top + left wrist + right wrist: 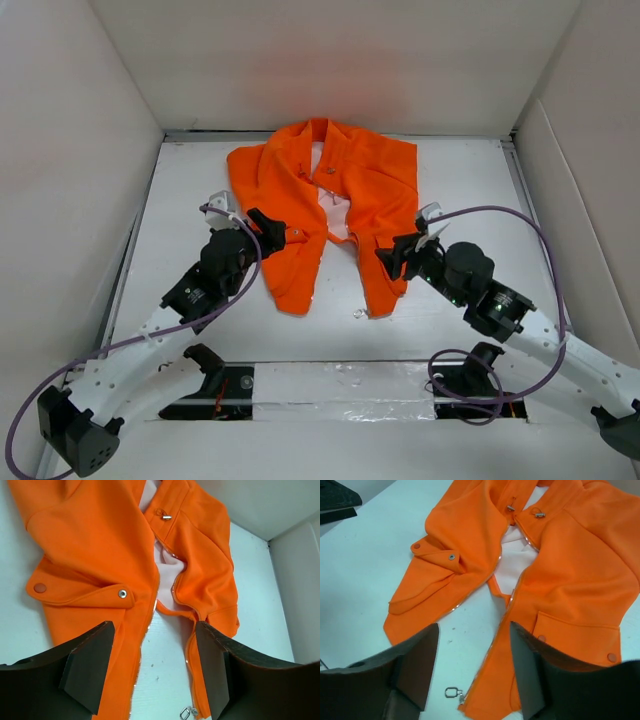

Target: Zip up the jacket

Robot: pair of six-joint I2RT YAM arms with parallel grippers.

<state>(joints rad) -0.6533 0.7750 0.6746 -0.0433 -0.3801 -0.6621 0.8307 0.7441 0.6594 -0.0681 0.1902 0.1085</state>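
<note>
The orange jacket (370,180) lies flat on the white table, collar at the far side, its front open in an upside-down V with the pale lining (340,215) showing. My left gripper (283,236) is open and empty over the jacket's left front panel. In the left wrist view (152,645) its fingers straddle both zipper edges. My right gripper (392,257) is open and empty over the right front panel (580,570). The zipper pull (452,693) lies on the table at the bottom of the right panel's zipper edge, and also shows in the left wrist view (187,712).
White walls (80,150) enclose the table on three sides. Purple cables (520,215) loop from both arms. Dark slots (215,385) lie at the near table edge by the arm bases. Snap flaps (122,594) sit on the jacket's pockets.
</note>
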